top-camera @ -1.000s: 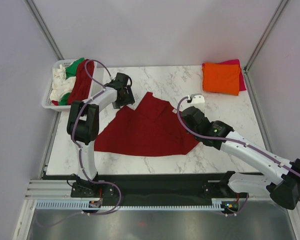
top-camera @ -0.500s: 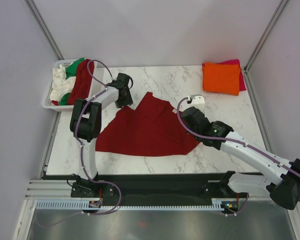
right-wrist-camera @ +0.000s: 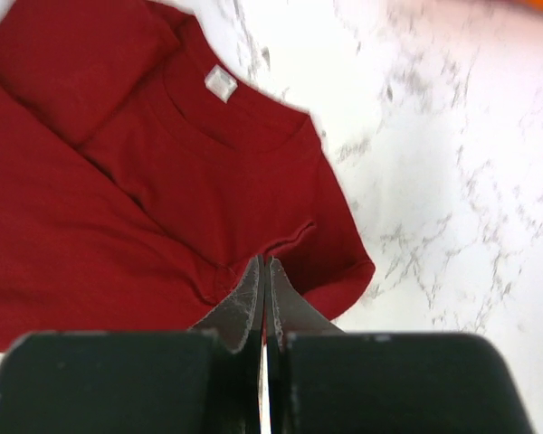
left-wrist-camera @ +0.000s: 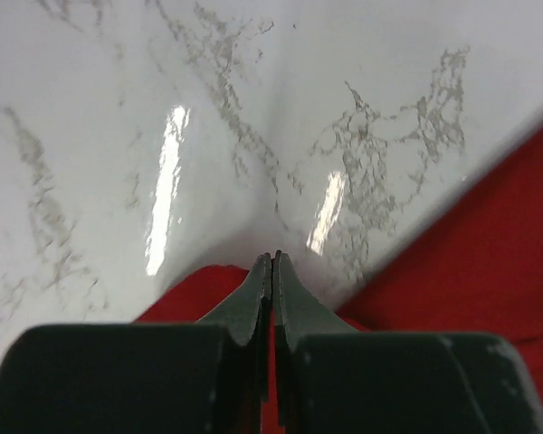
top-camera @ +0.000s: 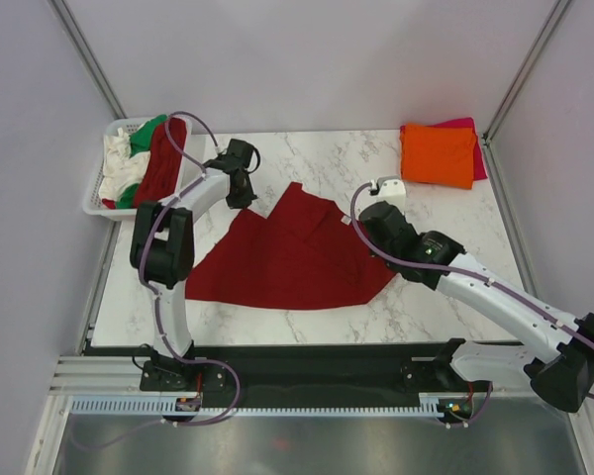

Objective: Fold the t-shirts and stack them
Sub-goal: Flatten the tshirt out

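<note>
A dark red t-shirt (top-camera: 287, 257) lies spread and partly folded in the middle of the marble table (top-camera: 317, 158). My left gripper (top-camera: 241, 198) is at its far left corner. In the left wrist view that gripper (left-wrist-camera: 272, 258) is shut, with the red cloth (left-wrist-camera: 195, 289) pinched between the fingertips. My right gripper (right-wrist-camera: 265, 262) is shut on the shirt's cloth, holding it up, its tips at the seam of the shirt's sleeve (right-wrist-camera: 339, 262). In the top view the right gripper (top-camera: 368, 220) is at the shirt's right edge. An orange t-shirt (top-camera: 438, 153) lies folded on a magenta-pink one (top-camera: 478, 163) at the far right.
A white lattice basket (top-camera: 97, 198) stands at the far left corner, holding white (top-camera: 114, 163), green (top-camera: 148, 129) and dark red (top-camera: 163, 158) shirts. The enclosure walls run close along both table sides.
My left gripper has gone from open to shut at the shirt's far left corner and drawn slightly back. The right arm has edged a little towards the back.
</note>
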Robot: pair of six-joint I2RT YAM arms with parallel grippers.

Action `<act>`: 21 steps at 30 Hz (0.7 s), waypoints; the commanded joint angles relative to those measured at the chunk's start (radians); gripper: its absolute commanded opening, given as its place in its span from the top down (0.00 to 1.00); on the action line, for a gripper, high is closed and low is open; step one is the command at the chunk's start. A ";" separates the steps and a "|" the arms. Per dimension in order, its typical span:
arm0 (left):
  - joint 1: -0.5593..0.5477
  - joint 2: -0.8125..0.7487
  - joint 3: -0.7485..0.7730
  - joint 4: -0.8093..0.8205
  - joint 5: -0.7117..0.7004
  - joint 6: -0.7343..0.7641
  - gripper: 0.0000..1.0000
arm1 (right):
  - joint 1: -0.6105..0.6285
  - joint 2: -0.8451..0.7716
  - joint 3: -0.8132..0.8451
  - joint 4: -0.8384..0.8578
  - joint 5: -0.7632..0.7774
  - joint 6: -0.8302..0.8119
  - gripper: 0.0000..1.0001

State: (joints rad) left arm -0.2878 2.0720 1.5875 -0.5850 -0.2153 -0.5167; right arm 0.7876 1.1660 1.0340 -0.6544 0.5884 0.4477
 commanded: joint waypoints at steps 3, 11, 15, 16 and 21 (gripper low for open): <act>-0.013 -0.402 0.008 -0.107 -0.093 0.049 0.98 | -0.007 -0.026 0.294 -0.011 0.102 -0.089 1.00; -0.031 -0.897 0.077 -0.184 -0.073 0.155 0.98 | -0.008 -0.241 0.528 0.054 0.133 -0.303 1.00; -0.031 -1.134 0.127 -0.182 -0.045 0.208 0.98 | -0.007 -0.481 0.531 0.188 0.079 -0.392 1.00; -0.031 -1.164 0.135 -0.182 -0.030 0.217 0.98 | -0.008 -0.520 0.525 0.238 0.047 -0.408 1.00; -0.031 -1.303 0.176 -0.176 0.020 0.230 0.98 | -0.007 -0.670 0.523 0.305 -0.139 -0.489 1.00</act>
State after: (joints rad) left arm -0.3164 0.7795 1.7580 -0.7280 -0.2401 -0.3508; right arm 0.7849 0.5186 1.5517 -0.4366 0.5762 0.0608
